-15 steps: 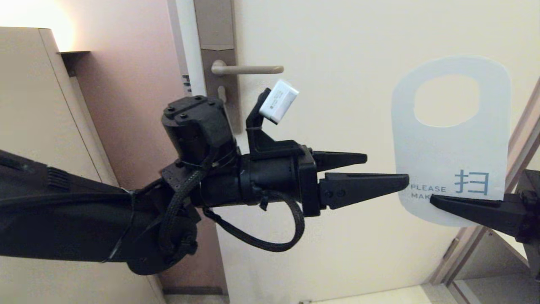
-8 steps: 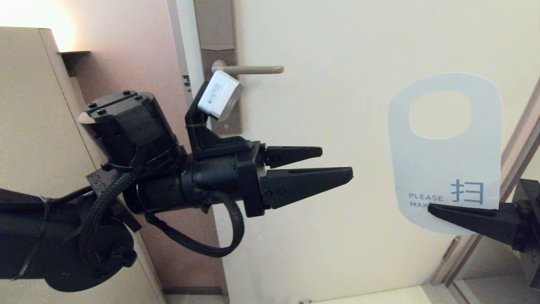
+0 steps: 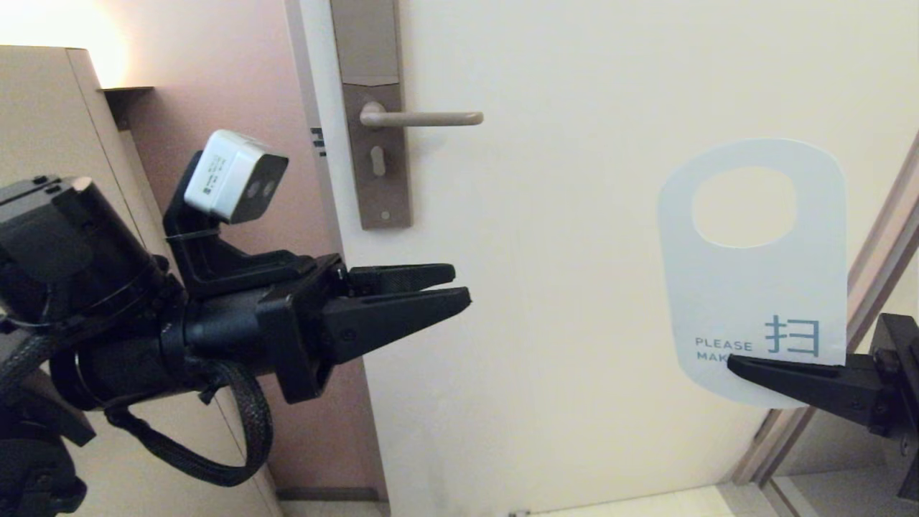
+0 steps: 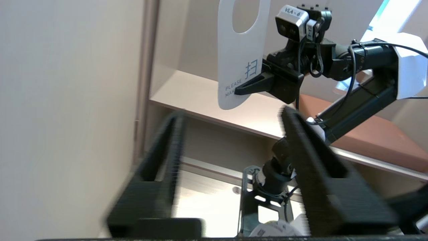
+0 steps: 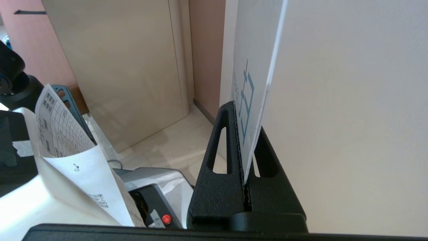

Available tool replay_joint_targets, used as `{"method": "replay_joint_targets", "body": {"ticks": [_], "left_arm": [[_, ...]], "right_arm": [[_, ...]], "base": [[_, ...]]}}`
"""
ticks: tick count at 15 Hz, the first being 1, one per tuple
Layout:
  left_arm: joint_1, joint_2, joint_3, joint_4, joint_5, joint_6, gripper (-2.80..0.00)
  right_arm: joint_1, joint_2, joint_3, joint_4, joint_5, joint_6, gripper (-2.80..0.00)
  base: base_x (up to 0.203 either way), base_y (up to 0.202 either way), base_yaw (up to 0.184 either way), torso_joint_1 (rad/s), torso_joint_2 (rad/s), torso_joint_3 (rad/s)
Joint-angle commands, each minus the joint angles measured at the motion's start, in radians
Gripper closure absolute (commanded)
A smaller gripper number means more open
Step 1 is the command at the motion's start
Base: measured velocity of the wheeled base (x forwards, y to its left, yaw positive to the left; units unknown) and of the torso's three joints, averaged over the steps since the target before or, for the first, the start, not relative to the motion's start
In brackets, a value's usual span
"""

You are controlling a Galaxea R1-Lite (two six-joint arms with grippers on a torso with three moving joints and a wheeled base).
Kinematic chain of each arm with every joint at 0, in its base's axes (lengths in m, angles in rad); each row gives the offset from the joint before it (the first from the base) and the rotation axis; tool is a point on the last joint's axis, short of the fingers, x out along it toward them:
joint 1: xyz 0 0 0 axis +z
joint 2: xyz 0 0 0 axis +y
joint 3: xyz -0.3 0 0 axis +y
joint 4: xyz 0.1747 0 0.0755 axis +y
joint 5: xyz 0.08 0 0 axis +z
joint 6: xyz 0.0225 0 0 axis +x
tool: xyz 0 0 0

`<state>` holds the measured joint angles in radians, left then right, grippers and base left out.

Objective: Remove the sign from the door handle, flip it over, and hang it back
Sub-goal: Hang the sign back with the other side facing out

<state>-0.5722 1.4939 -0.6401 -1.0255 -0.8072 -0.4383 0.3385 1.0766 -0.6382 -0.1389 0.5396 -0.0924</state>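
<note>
The sign (image 3: 750,294) shows its white face with "PLEASE MAK..." and a blue character, held upright before the door, off to the right of and lower than the door handle (image 3: 423,118). My right gripper (image 3: 739,362) is shut on the sign's bottom edge; the card stands pinched between its fingers (image 5: 246,117). The left gripper (image 3: 459,283) hangs left of centre, below the handle and well apart from the sign, open with nothing between its fingers (image 4: 232,113). In the left wrist view the sign (image 4: 239,57) and right gripper (image 4: 239,91) lie ahead. The blue face is hidden.
The handle sits on a tall metal plate (image 3: 373,194) with a keyhole on the cream door (image 3: 574,215). A beige cabinet (image 3: 57,143) stands at the left behind the left arm. A door frame (image 3: 883,251) runs along the right edge.
The left gripper has drawn back to the left, away from the sign, and its fingers have come closer together. The right gripper has lowered the sign a little.
</note>
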Motion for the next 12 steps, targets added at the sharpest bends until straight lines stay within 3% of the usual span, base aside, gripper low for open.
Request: {"method": "replay_joint_targets", "body": {"ticks": [1, 3, 5, 7, 9, 12], "left_arm": [[0.038, -0.06, 0.032, -0.004, -0.004, -0.001, 0.0], [0.109, -0.09, 0.07, -0.003, -0.003, 0.031, 0.0], [0.186, -0.121, 0.125, 0.005, -0.002, 0.121, 0.0], [0.239, -0.186, 0.162, 0.06, 0.013, 0.167, 0.0], [0.271, -0.258, 0.176, 0.171, 0.082, 0.215, 0.0], [0.328, -0.342, 0.209, 0.315, 0.25, 0.388, 0.0]], "right_arm": [[0.0, -0.001, 0.011, -0.001, 0.003, -0.001, 0.0], [0.0, 0.0, 0.028, -0.021, -0.001, -0.01, 0.0], [-0.001, 0.023, 0.059, -0.107, -0.019, -0.013, 0.0], [-0.001, 0.044, 0.081, -0.175, -0.056, -0.013, 0.0], [-0.001, 0.046, 0.092, -0.199, -0.061, -0.012, 0.0], [-0.001, 0.045, 0.092, -0.203, -0.089, -0.01, 0.0]], "base": [[0.0, 0.0, 0.0, 0.0, 0.0, 0.0], [0.0, 0.0, 0.0, 0.0, 0.0, 0.0], [0.0, 0.0, 0.0, 0.0, 0.0, 0.0], [0.0, 0.0, 0.0, 0.0, 0.0, 0.0], [0.0, 0.0, 0.0, 0.0, 0.0, 0.0], [0.0, 0.0, 0.0, 0.0, 0.0, 0.0]]}}
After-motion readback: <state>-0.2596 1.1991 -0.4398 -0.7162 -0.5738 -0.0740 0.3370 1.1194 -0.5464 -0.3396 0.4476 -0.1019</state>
